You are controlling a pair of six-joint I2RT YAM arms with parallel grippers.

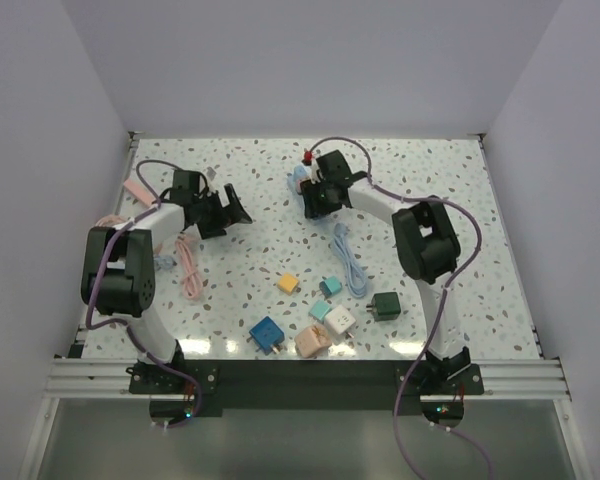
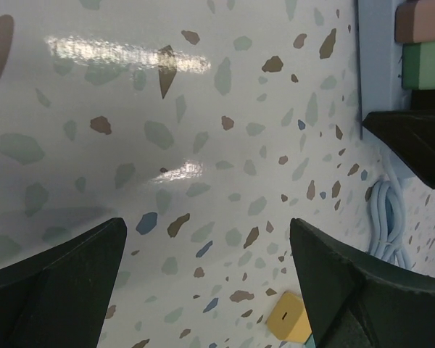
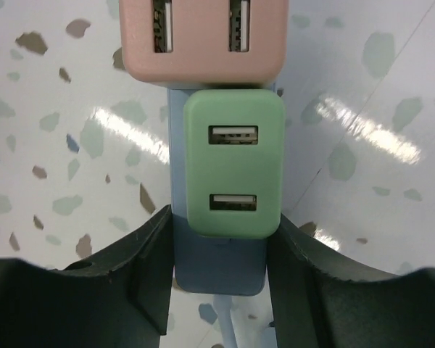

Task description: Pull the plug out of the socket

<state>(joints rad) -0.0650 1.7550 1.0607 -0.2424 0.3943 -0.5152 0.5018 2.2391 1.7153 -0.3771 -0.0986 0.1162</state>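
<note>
A light-blue socket strip (image 3: pixel 219 264) lies at the back middle of the table (image 1: pixel 300 182). A green two-port USB plug (image 3: pixel 234 172) sits in it, with a pink plug (image 3: pixel 203 36) beside it further along. My right gripper (image 3: pixel 219 217) straddles the strip's cable end, just below the green plug, with both fingers against the strip's sides; it also shows in the top view (image 1: pixel 313 200). My left gripper (image 2: pixel 206 228) is open and empty over bare table, left of the strip (image 1: pixel 225 208). The left wrist view shows the strip (image 2: pixel 377 65) and green plug (image 2: pixel 428 64) at its right edge.
Loose plugs lie at the front middle: yellow (image 1: pixel 288 283), teal (image 1: pixel 330 287), blue (image 1: pixel 267 332), peach (image 1: pixel 313 342), white (image 1: pixel 341 320), dark green (image 1: pixel 385 305). A pink cable (image 1: pixel 188 265) lies by the left arm. The strip's light-blue cable (image 1: pixel 350 258) runs forward.
</note>
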